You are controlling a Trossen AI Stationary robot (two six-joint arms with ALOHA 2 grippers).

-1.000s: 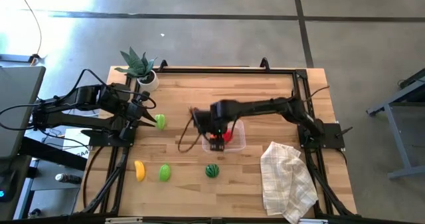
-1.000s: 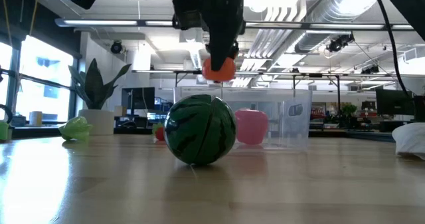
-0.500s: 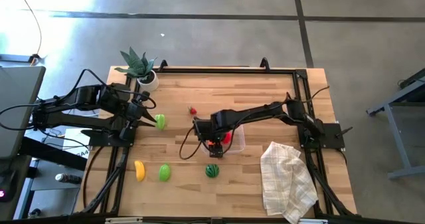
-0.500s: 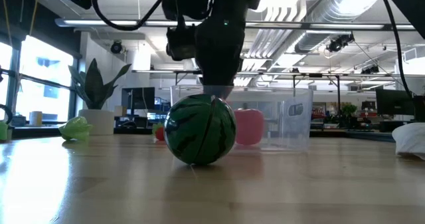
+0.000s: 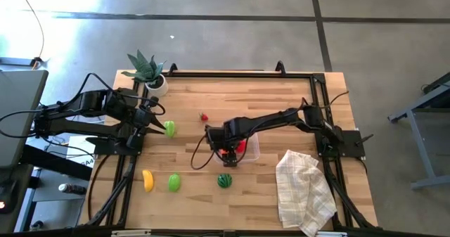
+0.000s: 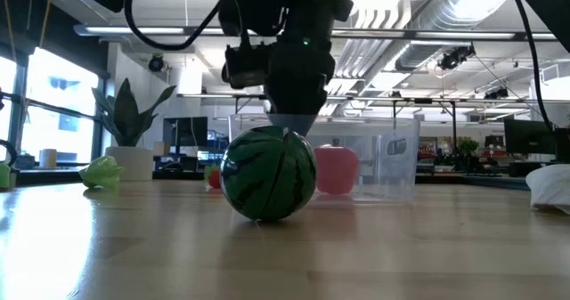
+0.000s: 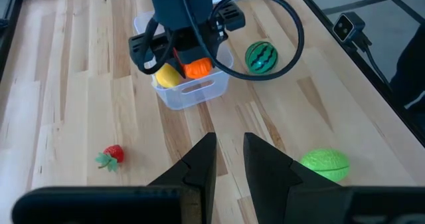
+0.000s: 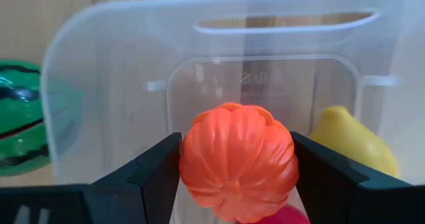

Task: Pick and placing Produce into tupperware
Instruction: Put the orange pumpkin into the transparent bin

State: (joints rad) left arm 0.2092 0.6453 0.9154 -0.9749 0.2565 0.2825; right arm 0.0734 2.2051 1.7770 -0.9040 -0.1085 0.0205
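Inside tupperware (image 8: pixel 219 64), right tool (image 8: pixel 237 164) gripping orange (image 8: pixel 238 163)

A ridged orange fruit (image 8: pixel 237 161) and a yellow lemon (image 8: pixel 352 143) sit in clear tupperware (image 8: pixel 99 64). The watermelon (image 6: pixel 268 174) is green with dark stripes. A strawberry (image 7: pixel 111 155) is red.

Overhead, table-level and two wrist views, all sharing the tupperware (image 5: pixel 247 147).
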